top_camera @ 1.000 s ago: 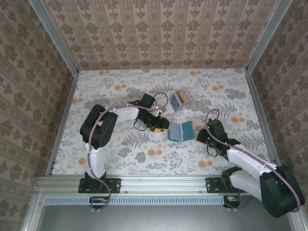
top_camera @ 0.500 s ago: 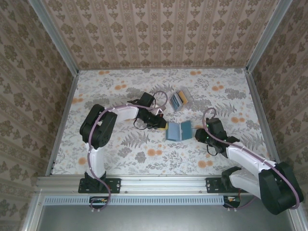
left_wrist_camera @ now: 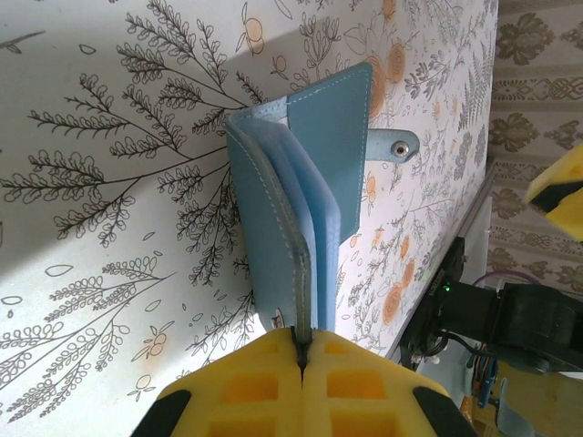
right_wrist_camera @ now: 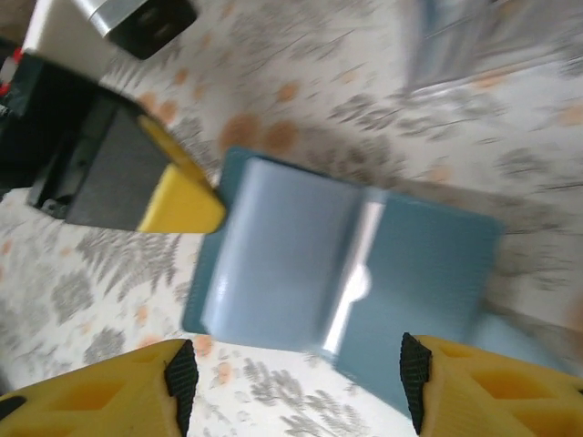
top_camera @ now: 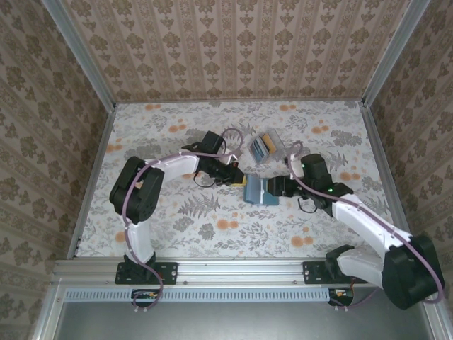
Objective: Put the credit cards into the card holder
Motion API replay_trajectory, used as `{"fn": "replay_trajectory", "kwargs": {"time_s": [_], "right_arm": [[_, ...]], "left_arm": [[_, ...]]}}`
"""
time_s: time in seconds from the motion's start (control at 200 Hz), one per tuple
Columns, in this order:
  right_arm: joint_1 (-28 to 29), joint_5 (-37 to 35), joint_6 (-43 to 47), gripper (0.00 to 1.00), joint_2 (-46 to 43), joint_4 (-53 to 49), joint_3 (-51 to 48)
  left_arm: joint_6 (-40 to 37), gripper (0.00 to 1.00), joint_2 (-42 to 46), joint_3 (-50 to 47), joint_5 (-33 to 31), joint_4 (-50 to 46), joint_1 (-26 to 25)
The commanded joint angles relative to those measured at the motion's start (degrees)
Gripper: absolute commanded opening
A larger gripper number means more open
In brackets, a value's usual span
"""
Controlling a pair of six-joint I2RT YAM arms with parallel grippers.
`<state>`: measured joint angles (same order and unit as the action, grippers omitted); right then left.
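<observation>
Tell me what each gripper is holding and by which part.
The left gripper pinches the card holder by the outer edge of one cover. The right gripper is open, holding nothing.

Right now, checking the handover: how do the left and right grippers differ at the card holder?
The left gripper is shut, the right gripper open. The left gripper pinches the card holder's edge; the right gripper hangs over it with jaws spread. Both have yellow fingers.

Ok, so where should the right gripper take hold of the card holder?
Probably the free flap of the card holder, at its outer edge, coming from the right: it lies open like a booklet, and the left gripper clamps the opposite edge.
</observation>
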<state>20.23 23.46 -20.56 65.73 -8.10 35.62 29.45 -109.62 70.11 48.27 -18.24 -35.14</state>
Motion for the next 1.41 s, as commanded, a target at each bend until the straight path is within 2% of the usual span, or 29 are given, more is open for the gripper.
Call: {"fn": "replay_trajectory", "kwargs": {"time_s": [0.0, 0.125, 0.375, 0.56, 0.67, 0.915, 1.225, 1.4], "right_arm": [[0.8, 14.0, -5.8, 0.7, 7.2, 6.1, 1.3], [0.8, 18.4, -9.7, 0.71, 17.2, 7.4, 4.7], [0.9, 17.3, -9.9, 0.69, 26.9, 5.3, 8.1], [1.4, 15.3, -9.9, 0.68, 29.2, 4.5, 9.7], [1.6, 15.9, -10.5, 0.74, 29.7, 5.8, 9.6], [2.3, 15.3, -9.7, 0.76, 31.7, 6.0, 9.8], [2.7, 13.6, -9.6, 0.62, 34.8, 4.5, 11.1], [2.6, 13.5, -10.1, 0.61, 34.8, 5.4, 10.6]], "left_arm": [[1.5, 0.0, 1.5, -0.7, 2.0, 0.9, 0.4], [0.6, 0.0, 1.3, -0.7, 1.6, 0.8, 0.8], [0.8, 0.0, 0.5, -1.5, 2.3, 2.2, 1.4], [2.5, 0.0, 0.2, -2.8, 3.2, 5.0, 1.4], [2.6, 0.0, -0.2, -2.8, 3.7, 5.1, 1.4], [1.9, 0.0, -0.6, -2.8, 3.5, 4.6, 1.6], [1.6, 0.0, -0.6, -2.9, 3.5, 4.0, 1.9], [0.6, 0.0, -0.7, -3.3, 2.6, 3.2, 2.2]]}}
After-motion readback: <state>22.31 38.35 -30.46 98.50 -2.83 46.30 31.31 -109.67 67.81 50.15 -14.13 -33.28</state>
